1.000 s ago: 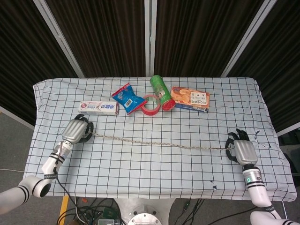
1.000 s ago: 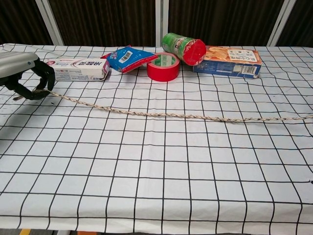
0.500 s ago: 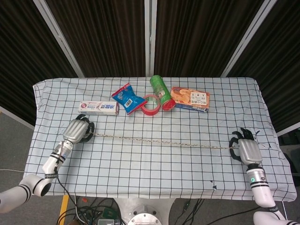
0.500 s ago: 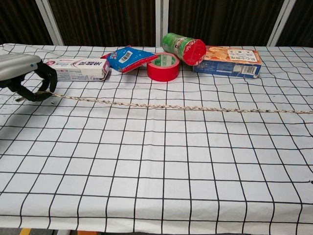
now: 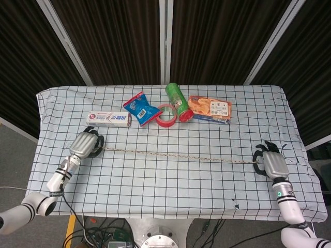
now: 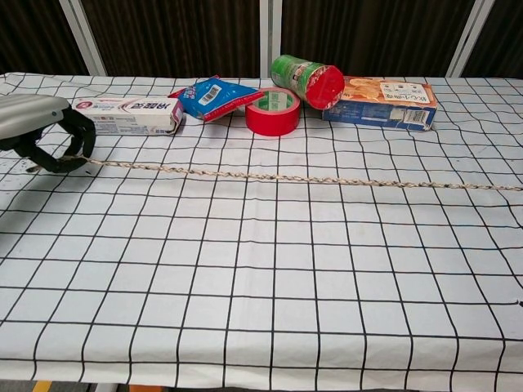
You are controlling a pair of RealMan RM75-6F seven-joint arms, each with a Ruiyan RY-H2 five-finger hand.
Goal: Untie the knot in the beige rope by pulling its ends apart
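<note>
Table cover: a white cloth with a black grid was spread over the whole table, draped over the near edge.
Right hand: was seen near the right edge of the cloth in the head view, palm down, fingers curled over the right end of the rope; the end appeared to be grasped. It was outside the chest view.
Left hand: was placed toward the left edge of the cloth, its dark fingers curled down around the left end of the rope, which was held.
Beige rope: was laid almost straight across the middle of the cloth, from the left hand to the right hand, running slightly nearer toward the right. It was seen as a twisted strand in the chest view; no knot could be made out along it.
Toothpaste box: a long white carton was laid flat beyond the left hand, lengthwise left to right.
Blue snack packet: was set just right of the toothpaste box, tilted.
Red tape roll: was lying beside the packet, apparently touching it.
Green canister: a tube with a red lid was laid on its side, just right of the tape roll.
Biscuit box: an orange carton was laid flat, right of the canister.
</note>
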